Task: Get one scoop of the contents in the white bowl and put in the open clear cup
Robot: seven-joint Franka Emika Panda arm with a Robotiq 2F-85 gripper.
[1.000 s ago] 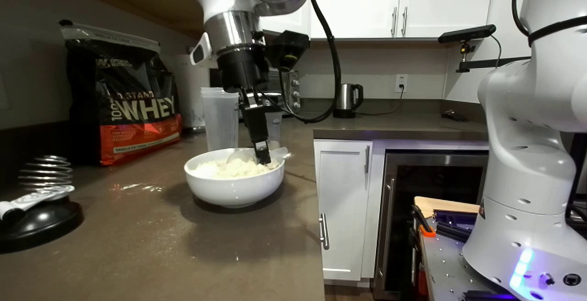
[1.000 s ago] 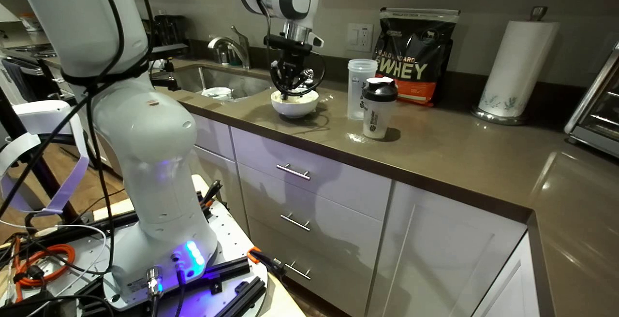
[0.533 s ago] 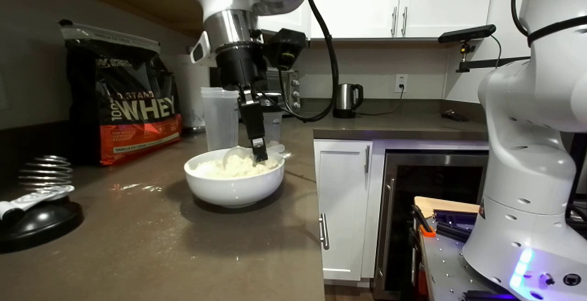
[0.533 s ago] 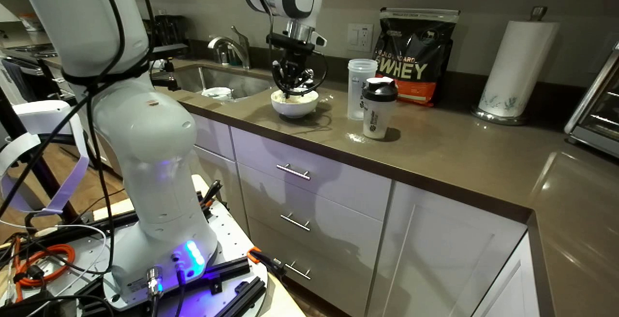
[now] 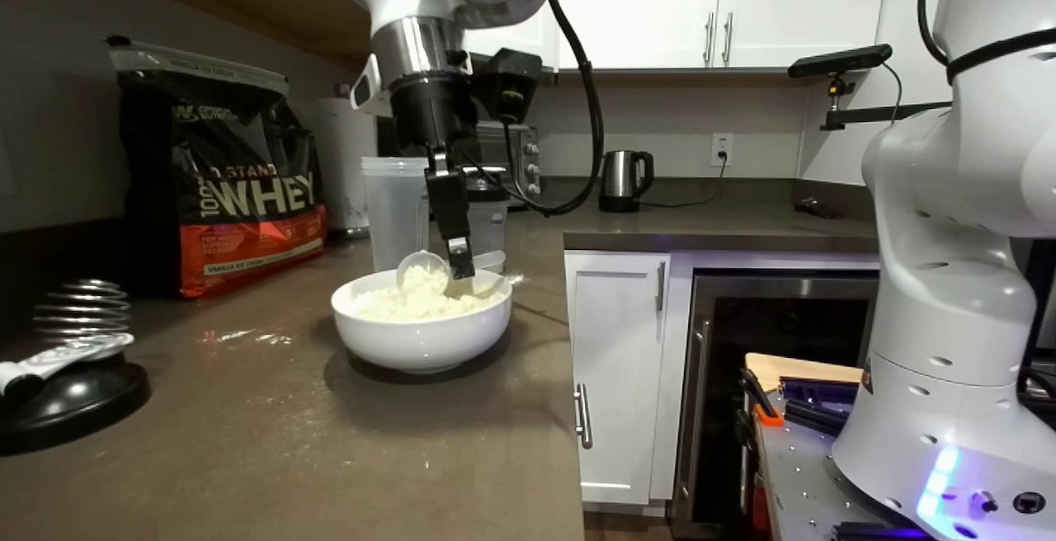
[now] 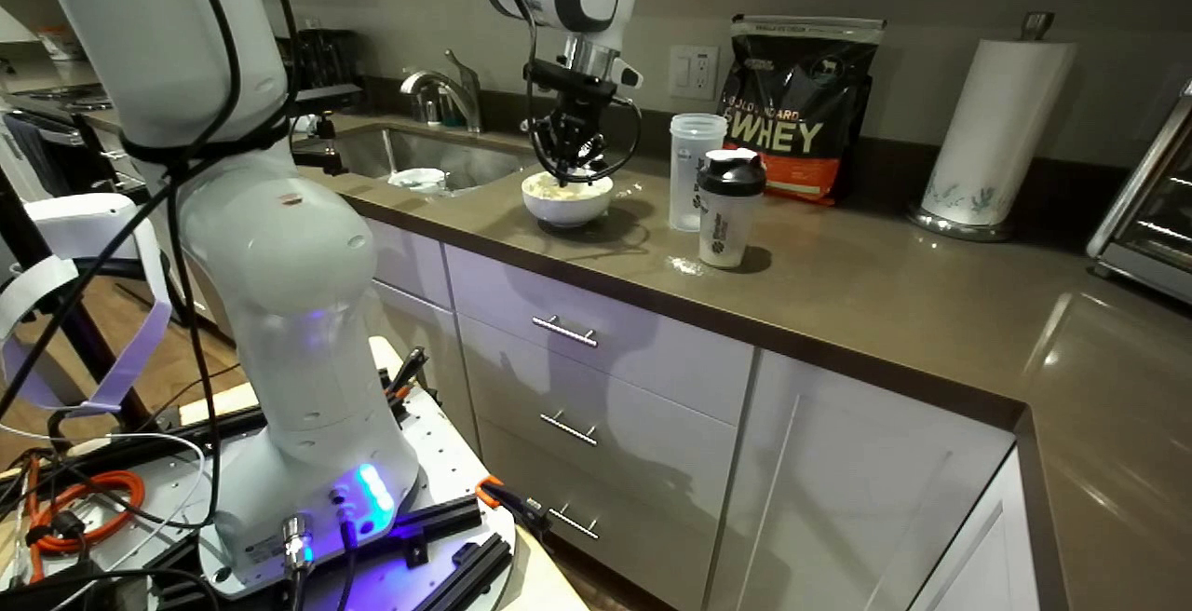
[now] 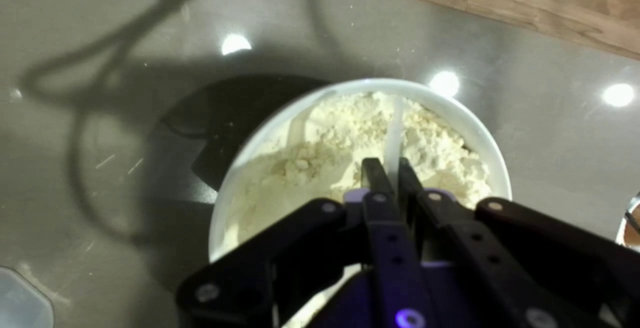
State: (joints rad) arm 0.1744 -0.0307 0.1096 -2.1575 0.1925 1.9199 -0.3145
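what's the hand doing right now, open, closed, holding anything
Hand: closed, holding the scoop.

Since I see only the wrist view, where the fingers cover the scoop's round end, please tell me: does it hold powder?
Observer: Yes, in an exterior view the scoop holds powder.
Operator: Thanks. Where is the open clear cup?
Observer: The open clear cup stands beside a black-lidded shaker in both exterior views.
Operator: Is any bigger object near it?
Observer: Yes, a whey bag, behind it to the right, in an exterior view.
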